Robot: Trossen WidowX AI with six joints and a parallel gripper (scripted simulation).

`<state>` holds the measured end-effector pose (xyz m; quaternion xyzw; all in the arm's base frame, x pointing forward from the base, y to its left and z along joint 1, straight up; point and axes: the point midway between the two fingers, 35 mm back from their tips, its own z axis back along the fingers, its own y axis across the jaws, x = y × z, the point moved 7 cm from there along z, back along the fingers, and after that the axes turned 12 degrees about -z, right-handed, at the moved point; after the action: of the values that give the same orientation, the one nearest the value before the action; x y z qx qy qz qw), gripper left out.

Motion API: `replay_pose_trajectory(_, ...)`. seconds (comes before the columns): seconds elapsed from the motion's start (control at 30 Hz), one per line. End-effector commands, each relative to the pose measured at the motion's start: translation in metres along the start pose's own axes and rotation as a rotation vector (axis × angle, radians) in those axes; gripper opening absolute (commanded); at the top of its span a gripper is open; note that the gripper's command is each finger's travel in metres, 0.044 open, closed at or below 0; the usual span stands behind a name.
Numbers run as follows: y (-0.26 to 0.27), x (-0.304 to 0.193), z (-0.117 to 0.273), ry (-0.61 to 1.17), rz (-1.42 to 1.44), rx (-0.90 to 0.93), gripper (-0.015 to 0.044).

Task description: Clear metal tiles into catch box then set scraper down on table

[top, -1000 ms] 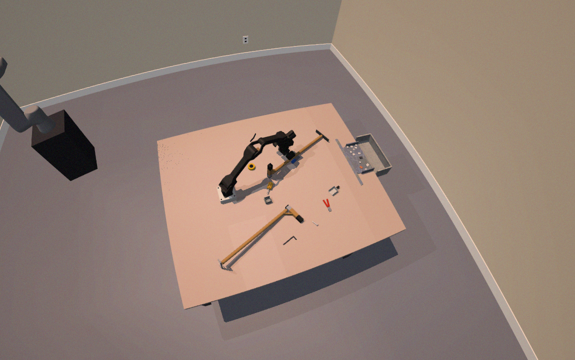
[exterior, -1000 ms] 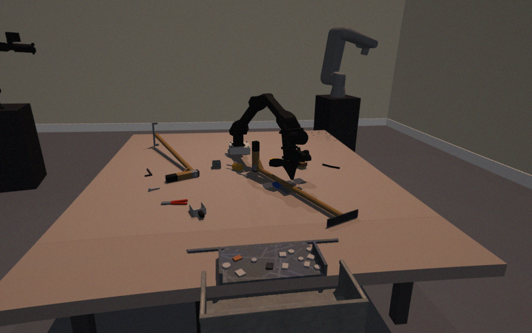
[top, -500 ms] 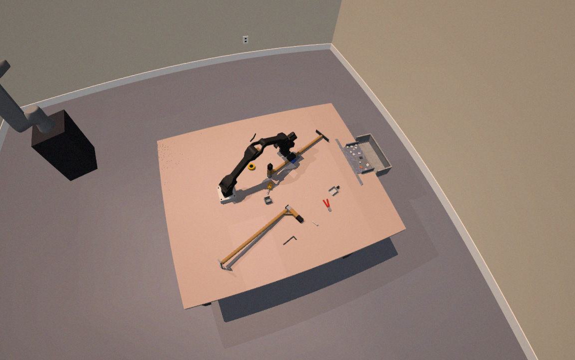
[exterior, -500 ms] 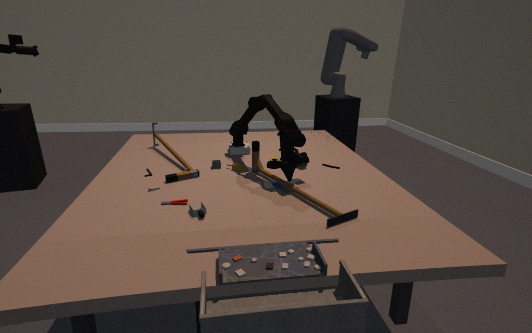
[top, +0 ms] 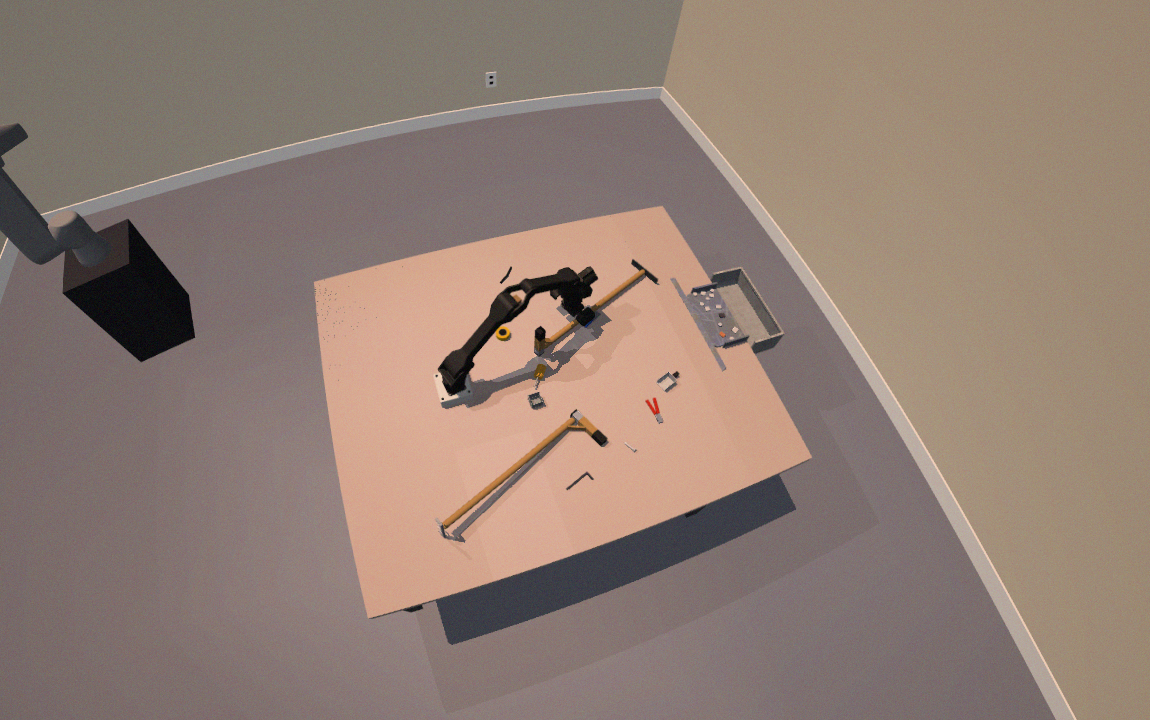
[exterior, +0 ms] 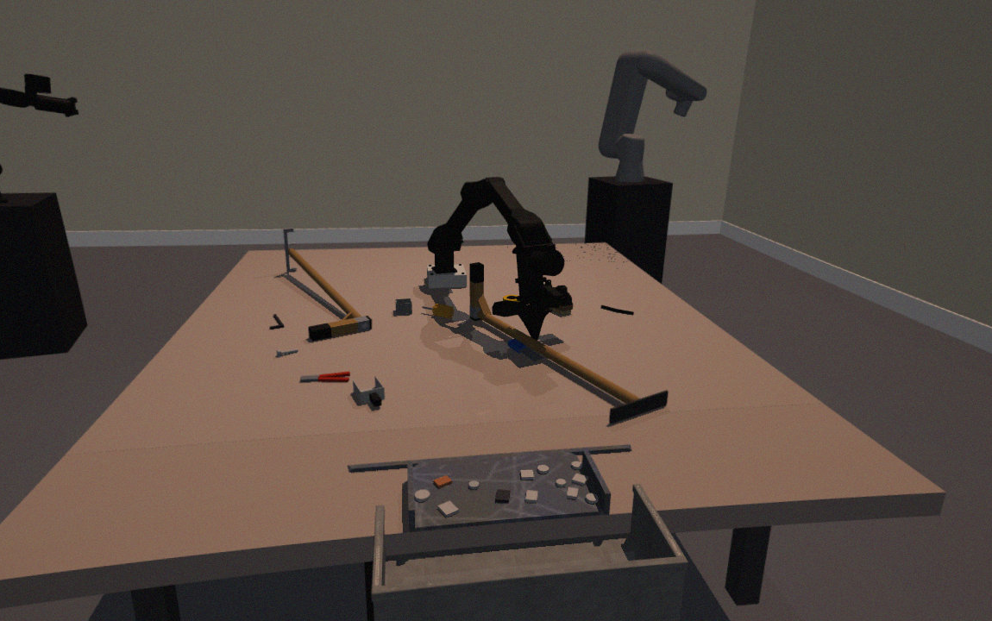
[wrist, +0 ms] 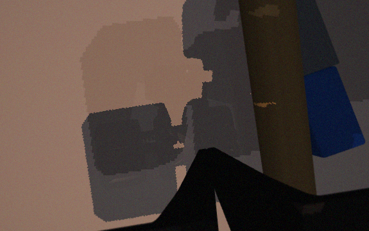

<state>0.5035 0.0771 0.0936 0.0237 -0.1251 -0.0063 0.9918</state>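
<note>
Jaws (top: 585,317) (exterior: 536,337) closed on nothing, right by the long scraper's handle (top: 615,295) (exterior: 584,373) (wrist: 280,96). Tiles (top: 712,306) (exterior: 531,496) still all over the bench plate (top: 706,327) (exterior: 476,505), lol.

The tiles (top: 709,306) (exterior: 531,496) lie on the bench plate (top: 706,329) (exterior: 476,510), beside the catch box (top: 779,333) (exterior: 530,594).

In the wrist view, the end effector (wrist: 206,156) covers the lower run of the wooden handle (wrist: 278,96) beside it, whose upper end the top edge crops. The blue piece (wrist: 335,112) beyond that handle is partly hidden by it. From the exterior, the yellow ring (exterior: 510,297) behind the end effector (exterior: 535,336) is mostly masked, and the bottom edge cuts off the catch box (exterior: 530,594).
</note>
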Motion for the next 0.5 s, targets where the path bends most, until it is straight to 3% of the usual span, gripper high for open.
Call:
replay_pose_trajectory(0.0, -0.003, 0.003, 0.001, -0.004, 0.004, 0.006, 0.0)
replay_pose_trajectory(0.47, -0.016, 0.007, 0.001, -0.004, 0.005, 0.005, 0.0)
